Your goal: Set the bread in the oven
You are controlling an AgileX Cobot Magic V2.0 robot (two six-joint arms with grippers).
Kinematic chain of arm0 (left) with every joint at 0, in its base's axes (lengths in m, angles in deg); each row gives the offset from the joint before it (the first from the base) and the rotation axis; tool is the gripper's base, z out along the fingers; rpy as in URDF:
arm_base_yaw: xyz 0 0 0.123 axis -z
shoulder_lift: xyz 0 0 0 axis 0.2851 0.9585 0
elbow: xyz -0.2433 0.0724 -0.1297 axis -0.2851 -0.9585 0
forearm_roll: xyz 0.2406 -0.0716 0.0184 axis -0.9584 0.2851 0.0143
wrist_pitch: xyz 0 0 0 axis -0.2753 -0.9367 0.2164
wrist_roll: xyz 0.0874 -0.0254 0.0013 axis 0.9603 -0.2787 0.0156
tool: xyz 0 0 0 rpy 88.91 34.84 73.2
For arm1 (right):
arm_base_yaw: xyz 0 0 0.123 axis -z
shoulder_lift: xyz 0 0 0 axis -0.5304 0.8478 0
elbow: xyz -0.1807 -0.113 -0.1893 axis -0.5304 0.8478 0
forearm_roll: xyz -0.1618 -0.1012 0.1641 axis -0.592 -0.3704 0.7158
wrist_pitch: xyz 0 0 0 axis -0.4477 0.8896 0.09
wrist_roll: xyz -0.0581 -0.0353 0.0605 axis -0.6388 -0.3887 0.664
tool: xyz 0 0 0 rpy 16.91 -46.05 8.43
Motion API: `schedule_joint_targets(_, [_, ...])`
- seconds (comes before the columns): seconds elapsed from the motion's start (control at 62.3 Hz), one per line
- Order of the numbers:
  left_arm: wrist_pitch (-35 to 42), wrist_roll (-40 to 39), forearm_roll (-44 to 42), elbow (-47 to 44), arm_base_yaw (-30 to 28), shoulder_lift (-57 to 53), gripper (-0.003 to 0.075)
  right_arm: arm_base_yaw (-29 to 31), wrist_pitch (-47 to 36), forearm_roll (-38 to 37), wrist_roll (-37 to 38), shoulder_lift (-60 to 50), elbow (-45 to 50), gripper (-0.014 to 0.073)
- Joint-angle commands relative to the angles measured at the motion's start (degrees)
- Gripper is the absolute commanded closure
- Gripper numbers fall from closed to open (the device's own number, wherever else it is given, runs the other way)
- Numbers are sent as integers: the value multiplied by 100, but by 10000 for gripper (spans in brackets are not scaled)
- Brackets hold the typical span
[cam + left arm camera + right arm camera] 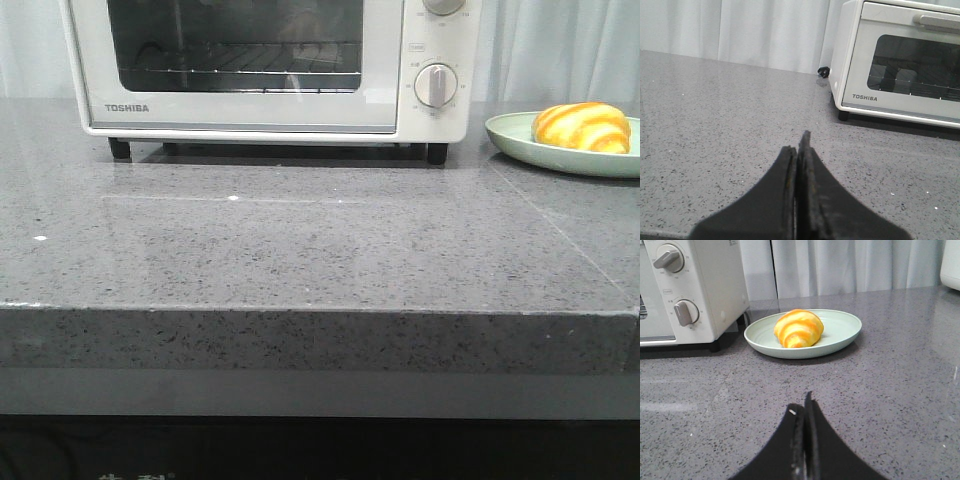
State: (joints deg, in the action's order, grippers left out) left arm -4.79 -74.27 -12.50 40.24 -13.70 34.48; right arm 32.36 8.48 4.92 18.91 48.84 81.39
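The bread [583, 126], a glossy yellow roll with orange stripes, lies on a pale green plate [515, 135] at the right of the grey counter; it also shows in the right wrist view [798, 328]. The cream-white Toshiba oven [260, 115] stands at the back with its glass door closed; it also shows in the left wrist view [900, 95]. My left gripper [799, 145] is shut and empty over bare counter, left of the oven. My right gripper [802, 405] is shut and empty, a short way in front of the plate. Neither gripper shows in the front view.
The oven's round knobs [436, 85] are on its right side, near the plate. White curtains hang behind the counter. A white object's edge [951, 265] stands at the far right. The counter's front edge [320, 308] runs across the front view.
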Motion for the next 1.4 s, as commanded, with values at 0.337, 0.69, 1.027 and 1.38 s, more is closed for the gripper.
schedule_joint_targets(0.337, [460, 2, 42, -135, -9, -112, 739, 4, -487, -11, -47, -121, 21, 713])
schedule_joint_targets(0.69, [460, 2, 42, -135, -9, -112, 739, -7, -487, -11, -47, -121, 21, 713])
schedule_joint_targets(1.027, [571, -9, 49, 119, -9, -112, 739, -5, -525, -10, -47, -121, -208, 713])
schedule_joint_targets(1.38, [-417, -9, 55, 2262, -9, 498, 739, -5, 3, -144, -47, 293, -2005, 713])
